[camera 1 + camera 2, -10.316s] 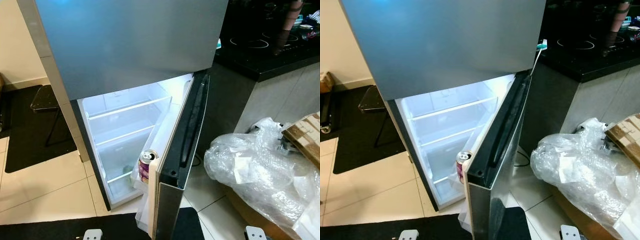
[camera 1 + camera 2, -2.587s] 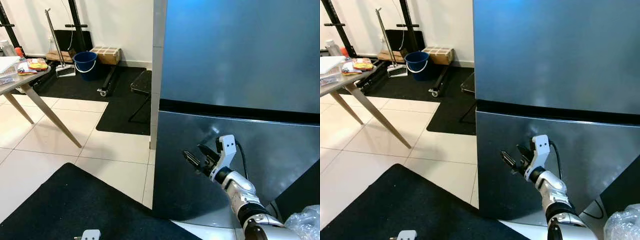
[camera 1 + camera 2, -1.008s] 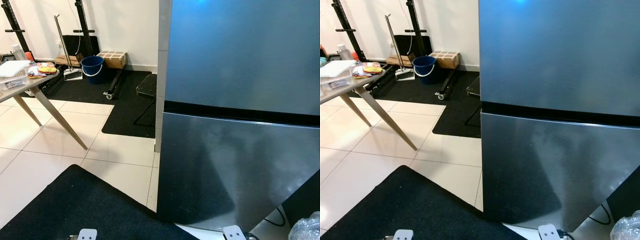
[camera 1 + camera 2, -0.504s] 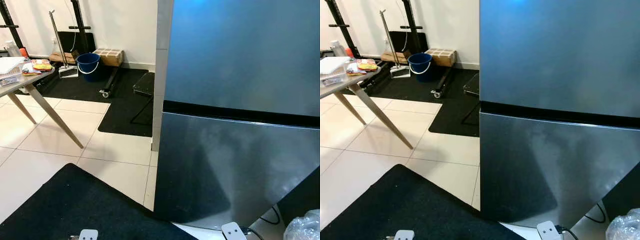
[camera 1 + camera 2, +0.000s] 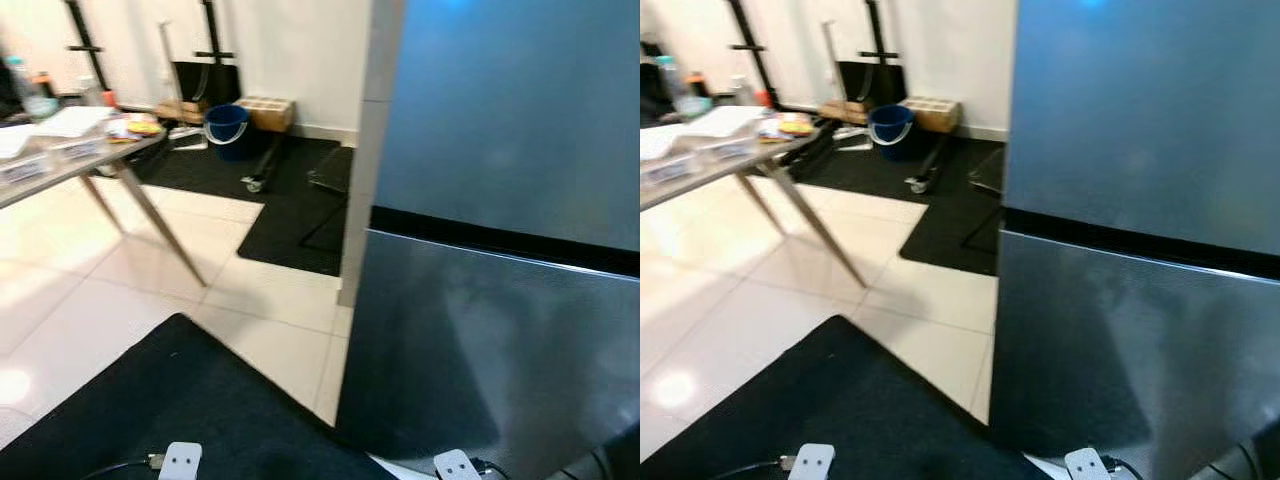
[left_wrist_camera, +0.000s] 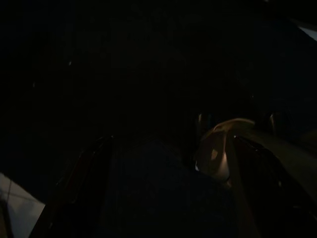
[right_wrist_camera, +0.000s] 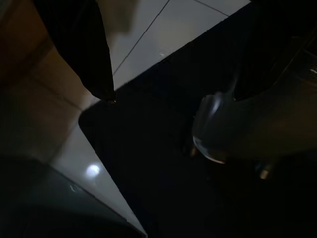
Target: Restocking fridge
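The steel fridge fills the right half of the eye views, with its upper door [image 5: 510, 110] and lower door [image 5: 500, 340] both closed and a black gap between them. My right gripper [image 7: 173, 99] hangs low over the black floor mat [image 7: 163, 168] and pale tiles; its fingers [image 7: 86, 49] stand apart with nothing between them. The left wrist view is very dark, and in it my left gripper [image 6: 163, 188] is a dim outline above the mat.
A black mat [image 5: 170, 400] lies before the fridge. A slant-legged table [image 5: 70, 150] with papers and bottles stands at the left. A blue bucket [image 5: 227, 125], a box and black stands sit by the far wall, another mat [image 5: 300, 215] beside the fridge.
The lower door, open with a can in its shelf earlier, is shut. My right gripper, near that door 2.6 s ago, has moved. The camera has swung left.
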{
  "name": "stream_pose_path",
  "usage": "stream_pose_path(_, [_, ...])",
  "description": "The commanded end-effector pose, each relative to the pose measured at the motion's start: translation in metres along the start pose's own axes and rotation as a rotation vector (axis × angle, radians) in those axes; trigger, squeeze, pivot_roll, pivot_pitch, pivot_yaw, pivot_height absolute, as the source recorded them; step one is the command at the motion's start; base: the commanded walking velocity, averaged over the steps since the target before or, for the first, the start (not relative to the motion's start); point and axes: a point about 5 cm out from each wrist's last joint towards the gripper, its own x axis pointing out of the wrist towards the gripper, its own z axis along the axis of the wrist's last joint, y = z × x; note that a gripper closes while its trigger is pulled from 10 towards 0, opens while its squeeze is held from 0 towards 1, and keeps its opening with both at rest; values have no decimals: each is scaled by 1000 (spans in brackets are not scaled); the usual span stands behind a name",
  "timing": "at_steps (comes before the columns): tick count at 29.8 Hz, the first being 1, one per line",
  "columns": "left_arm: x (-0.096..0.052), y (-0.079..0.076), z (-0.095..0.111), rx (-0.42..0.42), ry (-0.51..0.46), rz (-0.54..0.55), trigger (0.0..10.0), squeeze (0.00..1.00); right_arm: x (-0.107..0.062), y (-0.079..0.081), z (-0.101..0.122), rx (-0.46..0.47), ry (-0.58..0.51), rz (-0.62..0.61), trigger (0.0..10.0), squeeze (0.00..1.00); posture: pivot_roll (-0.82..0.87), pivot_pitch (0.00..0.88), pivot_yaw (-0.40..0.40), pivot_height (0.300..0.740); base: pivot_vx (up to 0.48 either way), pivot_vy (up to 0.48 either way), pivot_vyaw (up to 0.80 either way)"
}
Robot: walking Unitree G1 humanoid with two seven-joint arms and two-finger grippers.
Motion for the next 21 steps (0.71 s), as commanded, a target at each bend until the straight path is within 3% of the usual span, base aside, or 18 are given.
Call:
stream_pose_path(1, [-1, -1, -7, 9, 29, -5, 10000, 0, 0, 1, -2, 7, 12, 0, 10000, 0, -66, 0, -15, 740, 0, 0, 763])
stream_pose_path(9, [-2, -8, -15, -13, 43, -13, 10000, 0, -2, -3, -10, 22, 35, -13, 10000, 0, -72, 0, -19, 740, 0, 0, 763])
stream_pose_path(21, [0, -3, -5, -27, 17, -4, 10000, 0, -1, -3, -5, 26, 24, -15, 10000, 0, -65, 0, -8, 740, 0, 0, 763])
